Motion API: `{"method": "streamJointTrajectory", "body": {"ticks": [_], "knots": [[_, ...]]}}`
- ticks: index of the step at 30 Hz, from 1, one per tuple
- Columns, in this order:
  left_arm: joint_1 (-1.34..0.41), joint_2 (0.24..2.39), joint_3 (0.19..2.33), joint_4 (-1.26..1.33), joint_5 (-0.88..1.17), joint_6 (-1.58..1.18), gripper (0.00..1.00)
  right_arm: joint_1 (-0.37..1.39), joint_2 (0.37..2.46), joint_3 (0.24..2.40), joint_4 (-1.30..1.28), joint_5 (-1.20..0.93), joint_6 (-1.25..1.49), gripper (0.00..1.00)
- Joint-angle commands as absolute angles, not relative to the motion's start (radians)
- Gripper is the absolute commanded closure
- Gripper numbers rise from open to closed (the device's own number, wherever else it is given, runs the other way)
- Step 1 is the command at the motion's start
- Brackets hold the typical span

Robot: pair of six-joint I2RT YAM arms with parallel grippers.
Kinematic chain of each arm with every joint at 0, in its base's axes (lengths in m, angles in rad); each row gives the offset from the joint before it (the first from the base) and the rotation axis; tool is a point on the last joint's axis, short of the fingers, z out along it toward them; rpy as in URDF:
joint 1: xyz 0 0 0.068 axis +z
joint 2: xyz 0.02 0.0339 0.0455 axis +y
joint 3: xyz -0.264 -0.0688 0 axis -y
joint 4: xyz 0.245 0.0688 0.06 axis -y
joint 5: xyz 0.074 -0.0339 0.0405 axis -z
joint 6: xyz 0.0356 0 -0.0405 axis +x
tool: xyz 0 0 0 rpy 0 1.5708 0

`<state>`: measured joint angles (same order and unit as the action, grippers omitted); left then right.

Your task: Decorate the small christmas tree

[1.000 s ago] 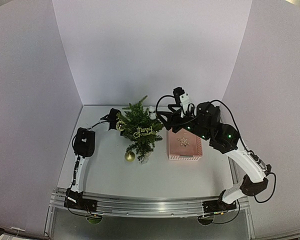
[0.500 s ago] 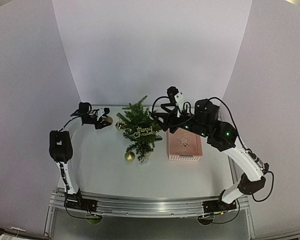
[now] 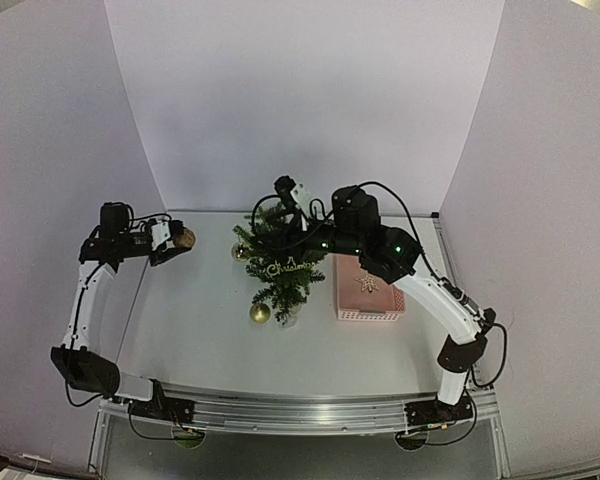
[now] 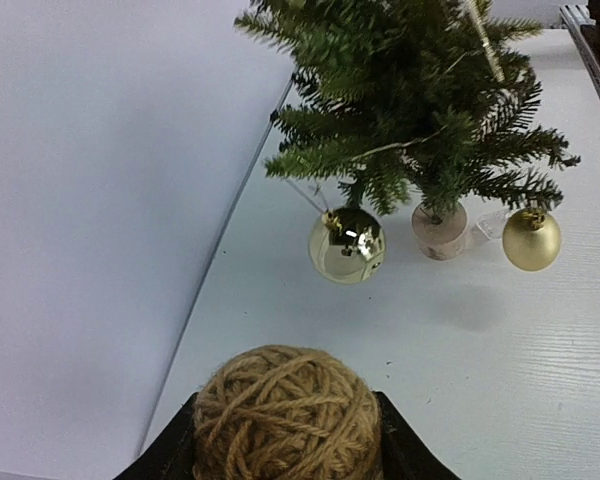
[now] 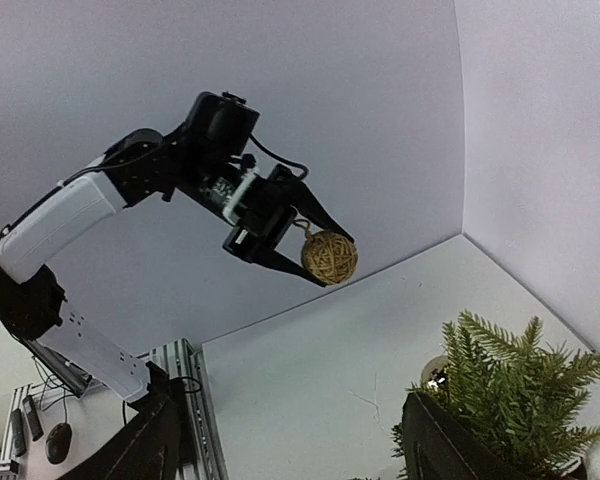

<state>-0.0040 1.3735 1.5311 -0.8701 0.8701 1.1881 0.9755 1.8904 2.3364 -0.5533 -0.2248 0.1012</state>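
The small christmas tree (image 3: 280, 262) stands mid-table with a gold "Merry Christmas" sign (image 3: 287, 266) and two gold baubles (image 3: 259, 313) on it. From the left wrist view I see the tree (image 4: 420, 100) ahead, a shiny bauble (image 4: 347, 243) and a matt one (image 4: 531, 238) under its branches. My left gripper (image 3: 175, 243) is raised far left of the tree, shut on a brown twine ball (image 3: 186, 239), (image 4: 285, 410), (image 5: 329, 256). My right gripper (image 3: 263, 213) hovers open at the tree's top, holding nothing; in its wrist view the tree (image 5: 520, 390) is off to the right, behind the right finger.
A pink basket (image 3: 370, 302) lies right of the tree with a pale star ornament (image 3: 367, 283) inside. White walls enclose the table on the left, back and right. The right arm's elbow reaches over the basket.
The left arm swung left and up, away from the tree, with the twine ball. The right arm moved left from the basket to the tree's top, jaws wider.
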Motion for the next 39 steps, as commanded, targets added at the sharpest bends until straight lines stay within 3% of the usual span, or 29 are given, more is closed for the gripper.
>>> {"method": "streamJointTrajectory", "body": {"ticks": [1,12,22,31,39], "knots": [[-0.005,1.222,1.533,-0.974,0.976,1.293,0.6,1.015,1.976,2.433,-0.536,-0.306,0.196,0.23],[-0.219,1.065,1.428,-0.73,0.99,1.251,0.62,1.042,2.174,2.554,-0.426,-0.404,0.309,0.17],[-0.238,1.097,1.394,-0.619,1.105,1.288,0.63,1.044,2.233,2.527,-0.233,-0.518,0.4,0.17],[-0.256,1.107,1.37,-0.559,1.16,1.327,0.63,1.044,2.274,2.541,-0.19,-0.534,0.449,0.22],[-0.271,1.12,1.373,-0.555,1.186,1.343,0.63,1.045,2.284,2.537,-0.152,-0.547,0.473,0.42]]}}
